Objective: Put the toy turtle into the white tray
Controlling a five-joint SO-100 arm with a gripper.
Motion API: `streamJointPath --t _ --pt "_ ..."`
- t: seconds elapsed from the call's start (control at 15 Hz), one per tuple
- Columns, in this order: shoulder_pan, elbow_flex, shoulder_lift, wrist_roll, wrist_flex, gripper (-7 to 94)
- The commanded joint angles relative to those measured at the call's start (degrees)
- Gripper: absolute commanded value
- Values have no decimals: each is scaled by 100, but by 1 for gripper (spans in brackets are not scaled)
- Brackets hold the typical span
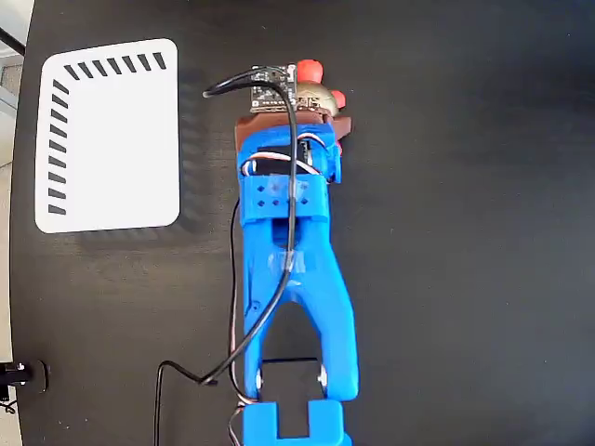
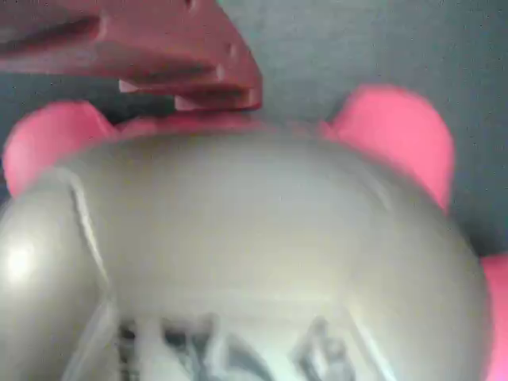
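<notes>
In the fixed view the toy turtle (image 1: 319,91) lies on the black table, its gold-grey shell and red head and foot showing just past the arm's tip. My gripper (image 1: 305,113), dark red on a blue arm, sits right over it and hides most of the shell. In the wrist view the turtle's shell (image 2: 238,246) fills the frame, blurred, with red feet at its far edge. One dark red finger (image 2: 198,71) rests against that far edge, and the other finger is out of view. The white tray (image 1: 107,135) lies at the upper left, with nothing in it.
The blue arm (image 1: 293,279) runs up the middle of the fixed view from its base at the bottom edge, with a black cable (image 1: 242,344) looping beside it. The table's left edge (image 1: 20,232) runs close to the tray.
</notes>
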Motion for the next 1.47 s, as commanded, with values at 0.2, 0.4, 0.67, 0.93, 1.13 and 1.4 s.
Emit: streamJointPath --t 0.2,0.4,0.67,0.93,1.13,1.4 --pt "53 26 229 149 -79 33" --pt "114 237 299 158 -404 11" --pt "123 387 475 62 -492 8" --pt "62 229 1037 -510 281 6" --pt "79 -580 1723 -1705 1397 6" --pt "-264 -1951 2417 -3261 2487 5"
